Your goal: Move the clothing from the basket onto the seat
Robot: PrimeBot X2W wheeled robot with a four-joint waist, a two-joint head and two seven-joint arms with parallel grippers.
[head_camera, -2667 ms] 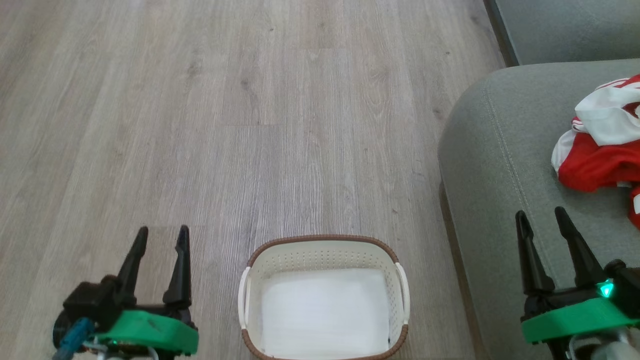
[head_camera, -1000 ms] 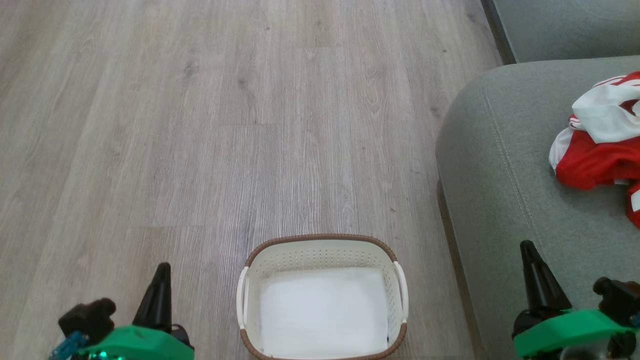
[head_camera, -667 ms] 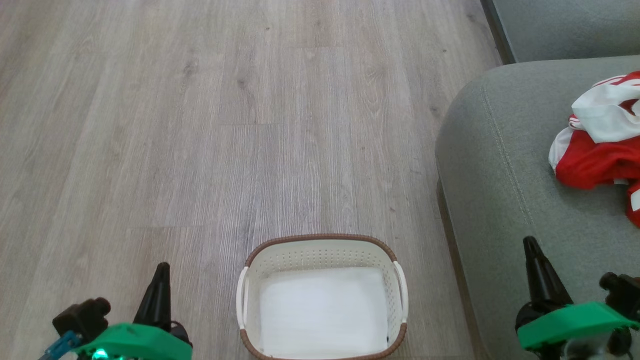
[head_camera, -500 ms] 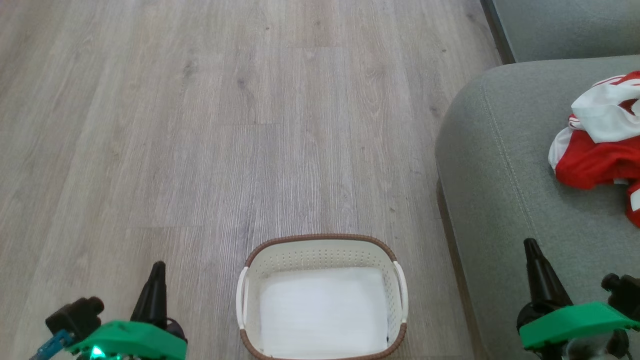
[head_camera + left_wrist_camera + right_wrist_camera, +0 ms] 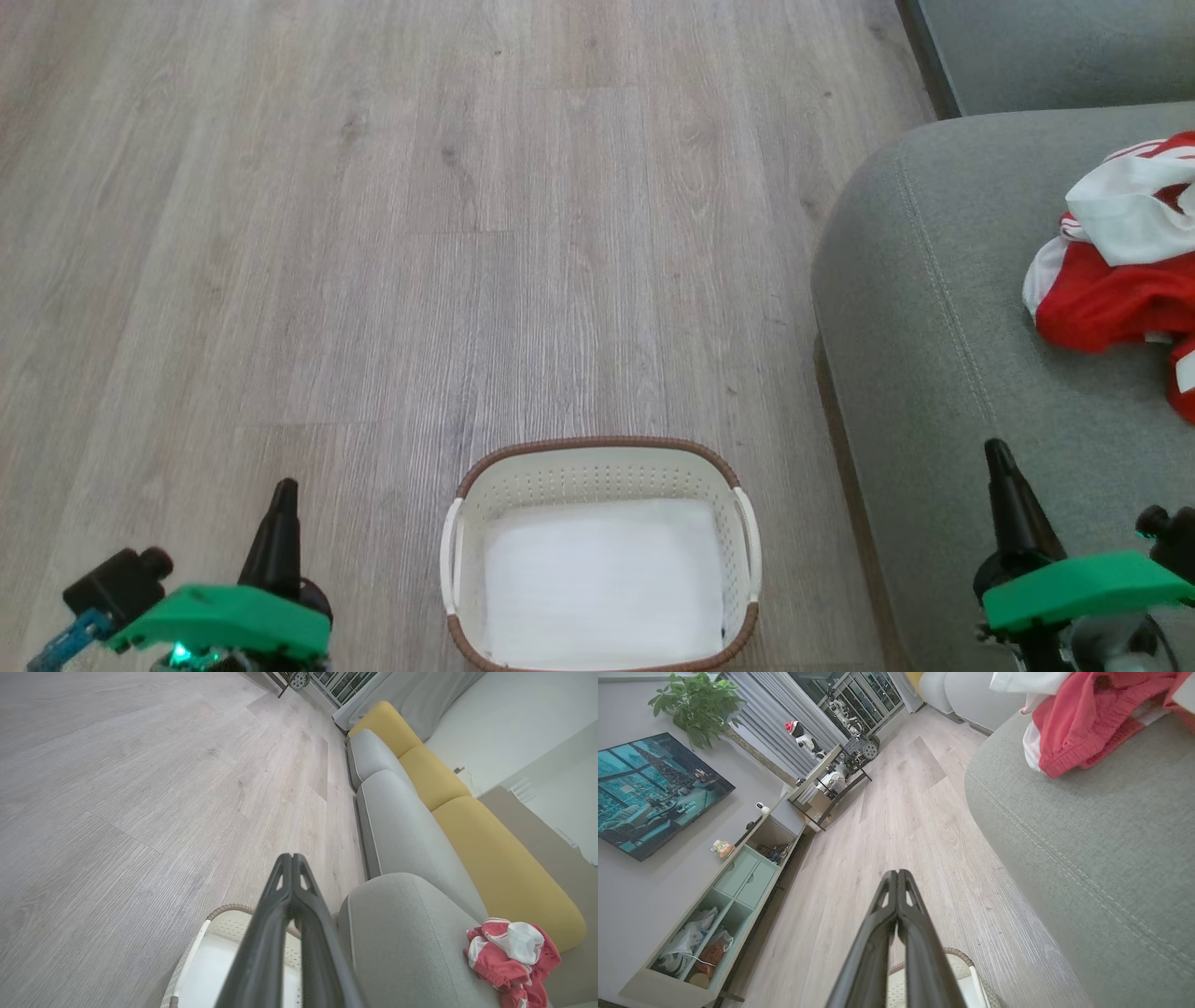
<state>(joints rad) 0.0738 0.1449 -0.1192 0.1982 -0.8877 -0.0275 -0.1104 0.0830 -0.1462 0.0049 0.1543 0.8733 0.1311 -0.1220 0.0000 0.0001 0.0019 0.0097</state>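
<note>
- One basket (image 5: 602,457) sits between the two grippers.
- One heap of clothing (image 5: 1111,299) lies on the one seat (image 5: 934,327), ahead of the right gripper (image 5: 1001,462).
- The left gripper (image 5: 282,495) and right gripper are both pinched together, holding nothing.

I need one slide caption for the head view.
Basket empty, red clothing on seat, left gripper and right gripper shut.
</note>
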